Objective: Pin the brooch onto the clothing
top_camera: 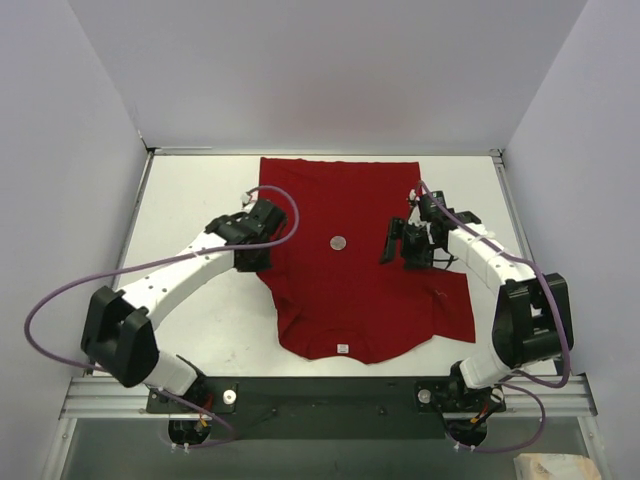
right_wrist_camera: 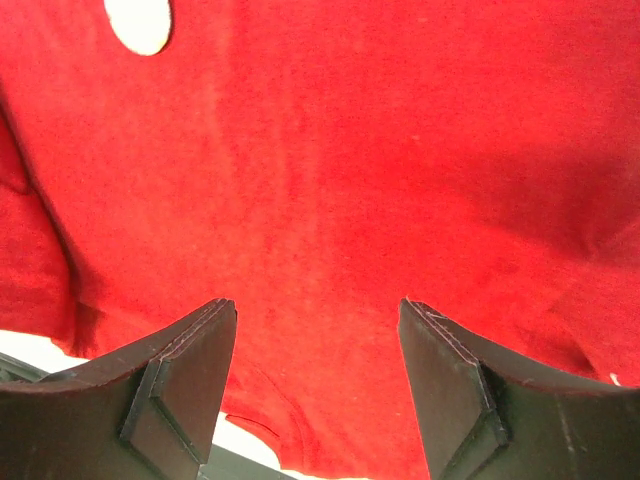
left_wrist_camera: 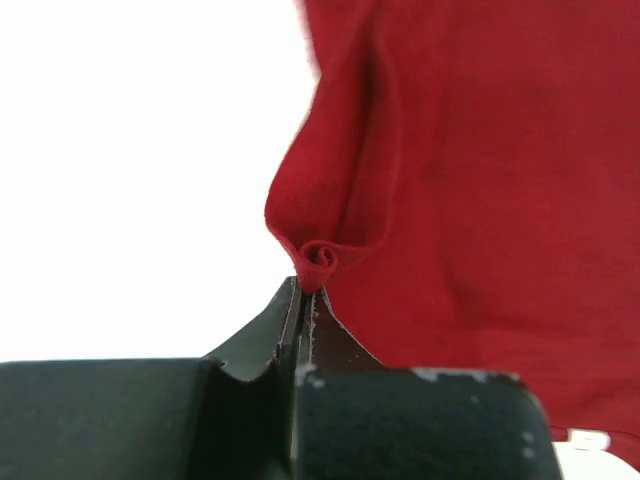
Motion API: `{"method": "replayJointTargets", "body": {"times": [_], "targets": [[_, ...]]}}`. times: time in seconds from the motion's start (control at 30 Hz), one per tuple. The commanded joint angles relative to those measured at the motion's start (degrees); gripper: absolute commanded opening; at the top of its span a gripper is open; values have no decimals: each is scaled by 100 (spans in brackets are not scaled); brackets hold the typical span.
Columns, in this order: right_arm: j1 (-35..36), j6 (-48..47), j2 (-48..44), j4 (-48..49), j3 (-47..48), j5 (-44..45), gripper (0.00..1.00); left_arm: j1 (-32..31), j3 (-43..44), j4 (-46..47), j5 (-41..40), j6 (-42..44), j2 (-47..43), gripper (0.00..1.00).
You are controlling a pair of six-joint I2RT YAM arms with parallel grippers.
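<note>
Top external is showing the red T-shirt (top_camera: 350, 300) lying on the bench (top_camera: 190, 200), the brooch (top_camera: 338, 241) resting mid-chest. Meanwhile the left claw (left_wrist_camera: 300, 292) is pinching a fold at the shirt's edge (clenched tight), and the right claw (right_wrist_camera: 318, 315) is hovering over fabric, spread wide.

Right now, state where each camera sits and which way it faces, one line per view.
Top external: fixed above and behind the bases, looking down at the table; both arms show, the red T-shirt between them, the brooch on it.
Left wrist: on the left arm, looking along the left pincer, shut on a bunched shirt fold.
Right wrist: looks down past the open right pincer at flat shirt.
Shared: all three see the T-shirt; the right wrist's pale oval is probably the brooch.
</note>
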Motion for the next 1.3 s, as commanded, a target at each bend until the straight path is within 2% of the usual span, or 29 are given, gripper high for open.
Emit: {"method": "replayJointTargets", "body": {"times": [0.0, 0.37, 0.6, 0.63, 0.7, 0.73, 0.77, 0.8, 0.9, 1.03, 1.27], "targets": [[225, -52, 106, -191, 278, -21, 66, 417, -574, -174, -264, -596, -893, 0], [524, -52, 309, -182, 410, -65, 66, 1298, -1251, -958, -476, -878, -2003, 0], [560, -105, 458, -199, 462, -171, 67, 1500, -1234, -1440, -651, -825, -2065, 1], [560, -105, 484, -200, 480, -179, 67, 1517, -1234, -1450, -617, -833, -2047, 4], [595, -105, 546, -191, 524, -197, 67, 1535, -1243, -1485, -564, -816, -2021, 40], [603, -113, 555, -191, 533, -197, 67, 1544, -1243, -1502, -581, -859, -2012, 54], [612, -105, 572, -191, 550, -206, 67, 1561, -1243, -1529, -607, -877, -1986, 75], [630, -113, 599, -191, 577, -206, 67, 1605, -1243, -1529, -634, -877, -1986, 79], [656, -131, 642, -208, 621, -214, 67, 1658, -1164, -1503, -712, -816, -1933, 85], [665, -140, 669, -235, 700, -179, 68, 1702, -988, -1406, -792, -588, -1907, 86], [691, -148, 845, -252, 981, -179, 67, 1702, -690, -617, -266, -43, -1459, 86]]}}
